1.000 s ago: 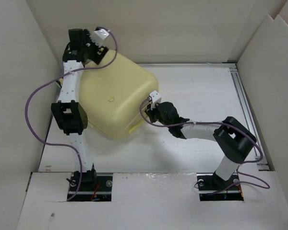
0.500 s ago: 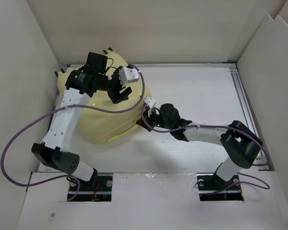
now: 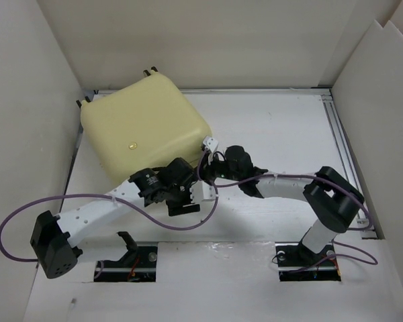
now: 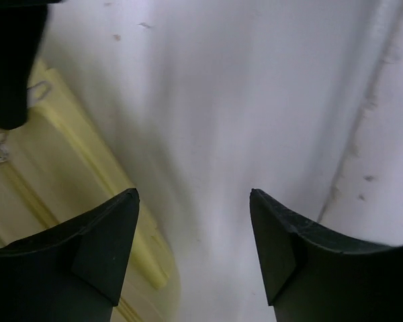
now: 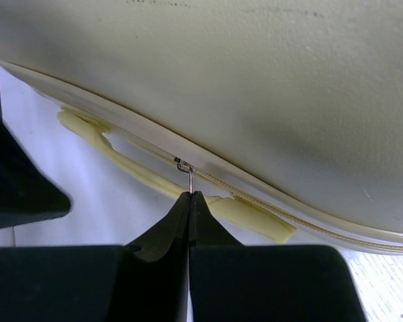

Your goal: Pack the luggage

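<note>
**STATION STATUS: LUGGAGE, ARMS, SURROUNDINGS**

Item count:
- One luggage (image 3: pixel 141 127), pale yellow hard shell. Lies flat and closed toward the far-left corner of the table (image 3: pixel 275 127).
- Two black wheels (image 3: pixel 150 70) in sight along its far side.
- One yellow handle (image 5: pixel 154 176) on its near-right side, lying against the shell just below the zipper line.
- One small metal zipper pull (image 5: pixel 185 166) in the right wrist view.
- Two arms, two grippers, two purple cables (image 3: pixel 80 195).

Right gripper (image 5: pixel 189 196): pressed closed, fingertips pinching the zipper pull at the near-right side of the luggage. No gap between the fingers.

Left gripper (image 4: pixel 193 201): fingers spread wide, holding nothing. Hangs above bare table, just beside the near-right corner of the luggage, close to the right gripper. Shows the yellow luggage edge at the left of its wrist view.

Surroundings and obstructions:
- White walls (image 3: pixel 188 40) enclose the far, left and right edges of the table.
- Left arm stretches low along the near edge, its elbow out near the near-left corner.
- Left cable loops wide at the near-left corner and sags under the left wrist.
- Both wrists crowd the same corner of the luggage.
</note>
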`<state>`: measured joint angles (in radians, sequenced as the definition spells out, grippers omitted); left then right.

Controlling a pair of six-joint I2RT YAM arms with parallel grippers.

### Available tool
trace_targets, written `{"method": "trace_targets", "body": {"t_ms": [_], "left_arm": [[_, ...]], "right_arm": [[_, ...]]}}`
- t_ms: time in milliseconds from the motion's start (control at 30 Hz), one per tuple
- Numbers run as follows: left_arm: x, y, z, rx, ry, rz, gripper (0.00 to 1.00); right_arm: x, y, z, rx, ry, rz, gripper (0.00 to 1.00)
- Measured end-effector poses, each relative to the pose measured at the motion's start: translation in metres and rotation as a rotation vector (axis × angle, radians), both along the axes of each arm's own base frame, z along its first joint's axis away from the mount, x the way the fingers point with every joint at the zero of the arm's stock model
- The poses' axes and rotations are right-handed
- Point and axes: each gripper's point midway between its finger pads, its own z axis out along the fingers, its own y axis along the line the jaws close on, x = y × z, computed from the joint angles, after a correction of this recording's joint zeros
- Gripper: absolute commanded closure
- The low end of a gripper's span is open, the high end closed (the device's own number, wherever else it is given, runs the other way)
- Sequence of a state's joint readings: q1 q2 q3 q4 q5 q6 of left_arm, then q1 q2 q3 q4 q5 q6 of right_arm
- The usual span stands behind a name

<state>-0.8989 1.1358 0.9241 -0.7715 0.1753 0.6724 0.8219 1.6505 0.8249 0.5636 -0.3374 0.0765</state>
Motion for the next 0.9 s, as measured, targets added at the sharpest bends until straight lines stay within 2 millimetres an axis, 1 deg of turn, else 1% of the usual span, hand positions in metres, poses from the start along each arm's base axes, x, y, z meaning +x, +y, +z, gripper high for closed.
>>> {"method": "trace_targets", "body": {"t_ms": [167,267,367,400,567,633,667,700,733,767,800,833,867,900], "left_arm": [[0.037,-0.005,-0.004,-0.002,-0.145,0.157,0.31],[0.047,-0.004,-0.015,0.016,-0.201,0.202,0.31],[0.055,-0.004,-0.031,0.037,-0.256,0.239,0.3],[0.06,-0.004,-0.036,0.041,-0.278,0.252,0.27],[0.076,-0.008,-0.051,0.034,-0.362,0.311,0.22],[0.079,-0.011,-0.057,0.028,-0.378,0.324,0.22],[0.081,-0.013,-0.061,0.026,-0.384,0.327,0.25],[0.083,-0.015,-0.064,0.019,-0.39,0.329,0.39],[0.085,-0.017,-0.066,0.014,-0.402,0.331,0.52],[0.09,-0.016,-0.066,0.015,-0.424,0.332,0.74],[0.093,-0.016,-0.065,0.014,-0.441,0.331,0.74],[0.097,-0.015,-0.063,0.025,-0.469,0.311,0.93],[0.1,-0.014,-0.061,0.028,-0.488,0.305,1.0],[0.101,-0.013,-0.06,0.019,-0.488,0.309,1.0]], "right_arm": [[0.003,0.0,0.002,0.036,0.025,-0.008,1.0],[0.003,0.0,0.0,0.043,0.036,-0.009,1.0],[0.005,0.0,-0.003,0.045,0.035,-0.011,1.0],[0.005,0.0,-0.005,0.047,0.036,-0.011,1.0],[0.005,0.002,-0.01,0.053,0.039,-0.005,1.0],[0.006,0.002,-0.01,0.055,0.04,-0.002,1.0],[0.007,0.002,-0.01,0.055,0.04,-0.004,1.0],[0.008,0.001,-0.011,0.054,0.041,-0.007,1.0],[0.009,0.0,-0.012,0.053,0.042,-0.01,1.0],[0.01,-0.001,-0.013,0.053,0.048,-0.016,1.0],[0.011,-0.002,-0.013,0.054,0.051,-0.019,1.0],[0.012,-0.002,-0.013,0.058,0.056,-0.022,1.0],[0.012,-0.002,-0.013,0.059,0.061,-0.025,1.0],[0.012,-0.002,-0.013,0.061,0.065,-0.026,1.0]]}}
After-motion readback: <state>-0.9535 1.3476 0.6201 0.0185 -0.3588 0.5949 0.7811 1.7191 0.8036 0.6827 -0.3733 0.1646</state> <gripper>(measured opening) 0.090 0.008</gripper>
